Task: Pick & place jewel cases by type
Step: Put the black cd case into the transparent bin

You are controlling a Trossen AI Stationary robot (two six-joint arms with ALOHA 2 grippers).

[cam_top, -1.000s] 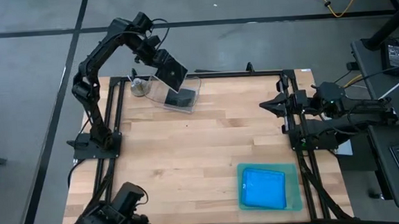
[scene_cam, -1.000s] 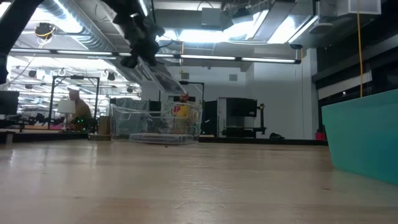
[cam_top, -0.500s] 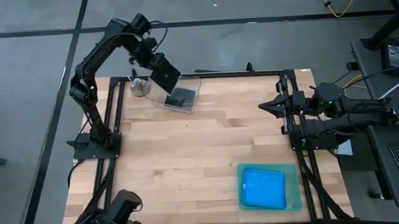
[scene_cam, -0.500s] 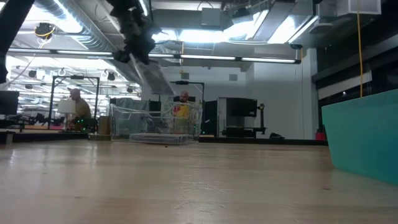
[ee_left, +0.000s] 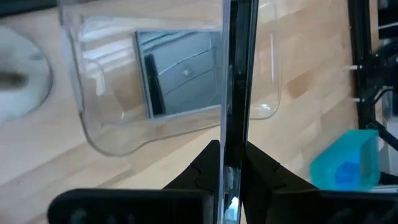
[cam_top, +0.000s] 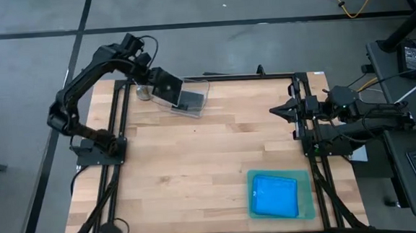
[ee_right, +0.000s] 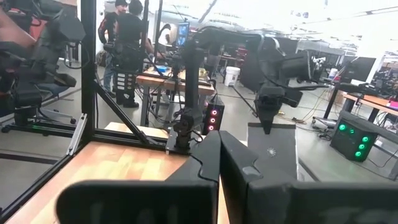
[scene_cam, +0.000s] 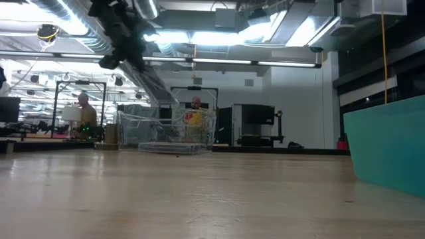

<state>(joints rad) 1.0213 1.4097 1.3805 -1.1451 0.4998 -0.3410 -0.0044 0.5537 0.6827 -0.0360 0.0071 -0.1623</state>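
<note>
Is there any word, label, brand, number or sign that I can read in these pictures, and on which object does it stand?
None can be read.
Dark jewel case held edge-on in the left gripper: no text shows.
Dark case lying in the clear tub: only reflections.
Blue cases in the green tray: a small pale mark, too small to read.
Right gripper, shut and parked: no marking visible.

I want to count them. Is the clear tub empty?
No. One dark case lies flat inside the tub; the left gripper holds another above it.
</note>
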